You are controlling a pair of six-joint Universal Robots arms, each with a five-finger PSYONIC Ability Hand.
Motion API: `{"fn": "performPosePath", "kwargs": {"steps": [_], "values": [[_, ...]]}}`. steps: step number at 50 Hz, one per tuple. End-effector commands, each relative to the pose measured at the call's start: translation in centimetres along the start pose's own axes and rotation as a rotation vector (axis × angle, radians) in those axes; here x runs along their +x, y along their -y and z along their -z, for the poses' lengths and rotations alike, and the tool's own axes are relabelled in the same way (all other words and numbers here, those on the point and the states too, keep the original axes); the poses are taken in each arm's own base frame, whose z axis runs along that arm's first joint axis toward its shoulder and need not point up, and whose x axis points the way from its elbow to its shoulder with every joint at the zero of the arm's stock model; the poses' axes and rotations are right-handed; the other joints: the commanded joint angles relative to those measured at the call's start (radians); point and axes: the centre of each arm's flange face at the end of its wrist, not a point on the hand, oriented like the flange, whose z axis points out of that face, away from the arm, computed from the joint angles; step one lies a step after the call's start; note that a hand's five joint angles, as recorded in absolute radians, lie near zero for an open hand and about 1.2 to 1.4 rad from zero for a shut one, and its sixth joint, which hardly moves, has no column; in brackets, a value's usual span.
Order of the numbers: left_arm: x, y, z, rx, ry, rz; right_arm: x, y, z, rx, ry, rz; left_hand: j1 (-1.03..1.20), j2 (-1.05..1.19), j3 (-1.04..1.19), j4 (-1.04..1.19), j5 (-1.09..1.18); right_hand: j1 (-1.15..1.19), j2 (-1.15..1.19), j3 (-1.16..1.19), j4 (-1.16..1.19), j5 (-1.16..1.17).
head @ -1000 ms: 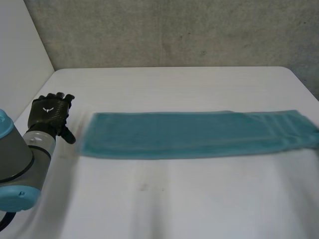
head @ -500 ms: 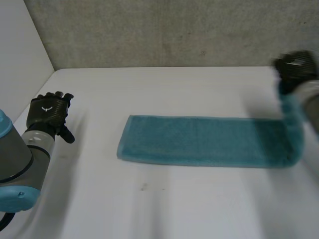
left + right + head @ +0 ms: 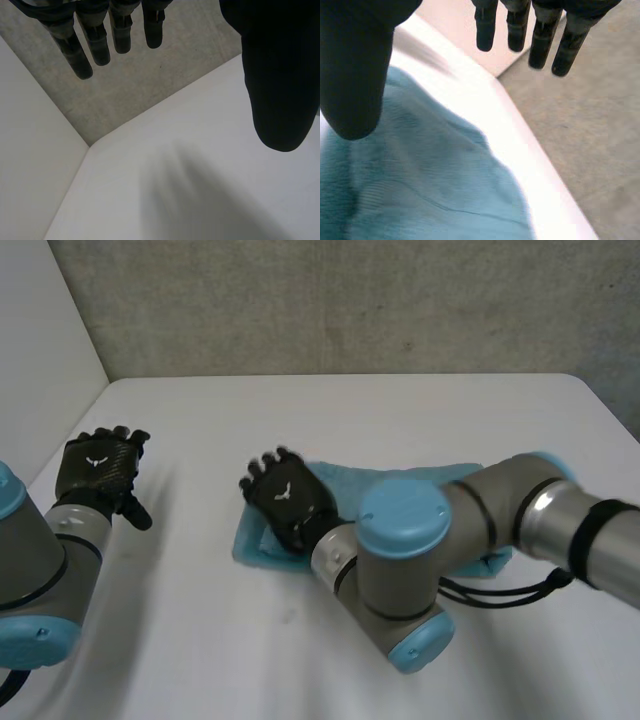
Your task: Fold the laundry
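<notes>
Holding my left hand [image 3: 95, 468] over the left side of the white table [image 3: 350, 410], I have its fingers loose and straight, with nothing in them. Well to its right, the teal towel [image 3: 350, 483] lies folded over at the table's middle. My right hand [image 3: 285, 502] is over the towel's left end, fingers straight and apart from the thumb, grasping nothing. My right arm reaches across the cloth from the right, covering much of it.

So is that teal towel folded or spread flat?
Folded over, it seems: the towel shows a second layer near the right hand, though the arm hides most of it.
</notes>
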Motion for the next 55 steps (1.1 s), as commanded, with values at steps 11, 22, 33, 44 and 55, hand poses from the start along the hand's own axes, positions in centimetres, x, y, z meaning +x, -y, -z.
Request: {"fn": "performPosePath", "kwargs": {"steps": [11,22,33,44,55], "values": [[7.5,3.9,2.8,0.146,-0.262,-0.018,13.6,-4.5,9.6,-0.248,-0.326,-0.432,-0.008,-0.020,-0.030,-0.021,-0.035,-0.187,-0.288,-0.300,-0.301,-0.309],[13.0,1.8,3.5,0.053,-0.482,-0.065,15.0,-10.8,14.4,-0.382,-0.347,-0.560,0.039,0.027,0.017,0.026,0.012,0.081,-0.020,-0.033,-0.034,-0.041],[12.3,2.1,3.3,0.045,-0.436,-0.056,15.9,-13.0,14.5,-0.401,-0.371,-0.515,0.027,0.015,0.005,0.014,0.001,1.032,0.932,0.919,0.918,0.911],[9.1,2.7,4.1,0.026,-0.321,-0.046,18.5,-10.3,12.0,-0.357,-0.419,-0.131,0.007,-0.005,-0.016,-0.006,-0.020,1.035,0.934,0.921,0.920,0.913],[6.0,3.7,3.7,0.040,-0.231,-0.028,6.0,2.8,3.3,-0.005,-0.119,0.062,0.001,-0.011,-0.021,-0.012,-0.026,1.035,0.934,0.921,0.920,0.913]]}}
